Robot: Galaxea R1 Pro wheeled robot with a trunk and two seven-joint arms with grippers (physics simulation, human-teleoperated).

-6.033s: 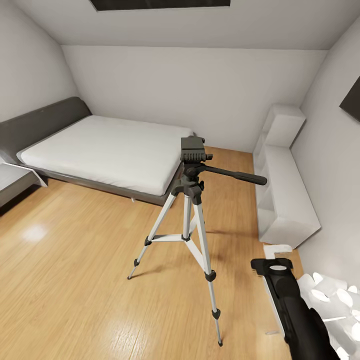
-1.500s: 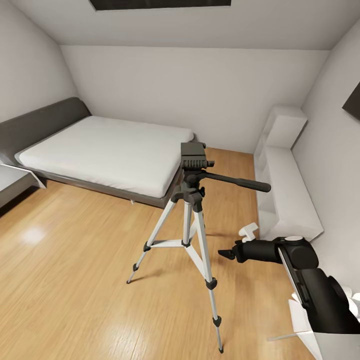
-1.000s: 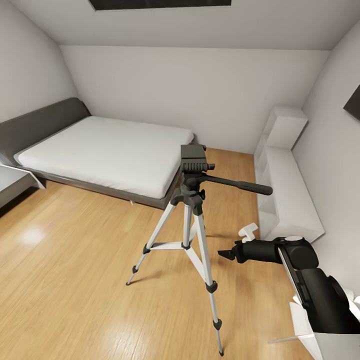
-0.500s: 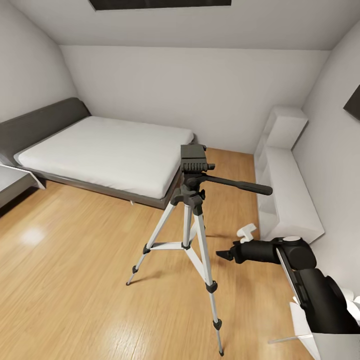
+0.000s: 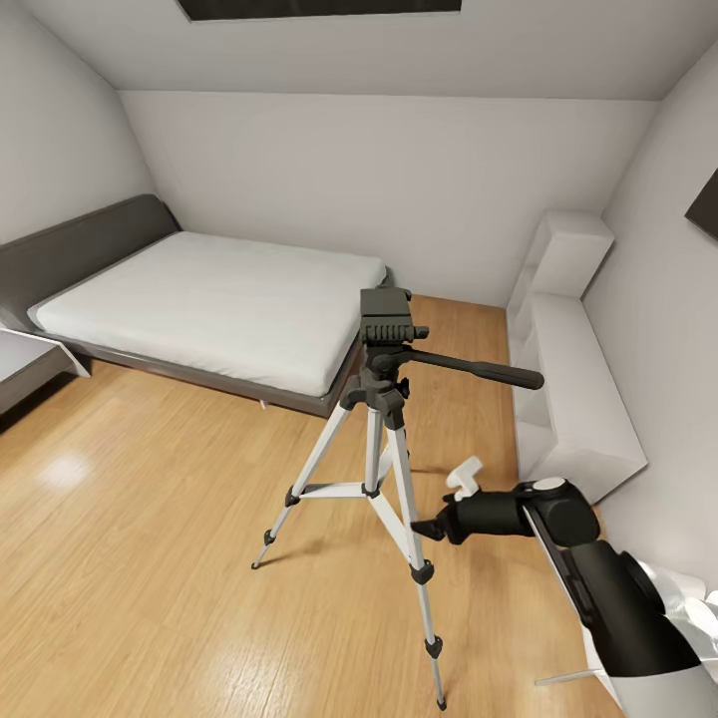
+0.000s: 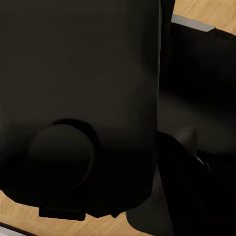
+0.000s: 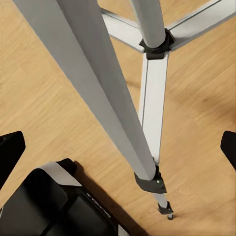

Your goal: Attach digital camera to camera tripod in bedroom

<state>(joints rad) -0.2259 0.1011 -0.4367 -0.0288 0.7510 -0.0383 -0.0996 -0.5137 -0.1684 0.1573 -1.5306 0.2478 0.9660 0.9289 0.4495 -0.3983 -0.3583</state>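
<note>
Approach step: the right tool (image 5: 431, 526), spread and empty, reaches toward the camera tripod (image 5: 384, 419); next, gripping the tripod.

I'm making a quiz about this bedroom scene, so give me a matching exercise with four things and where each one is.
Things:
1. camera tripod
2. bed
3. white shelf unit
4. right end effector

Places:
A. along the right wall
B. standing mid-floor
C. against the left wall
D. beside a tripod leg, low down

Pairs: 1-B, 2-C, 3-A, 4-D
</note>
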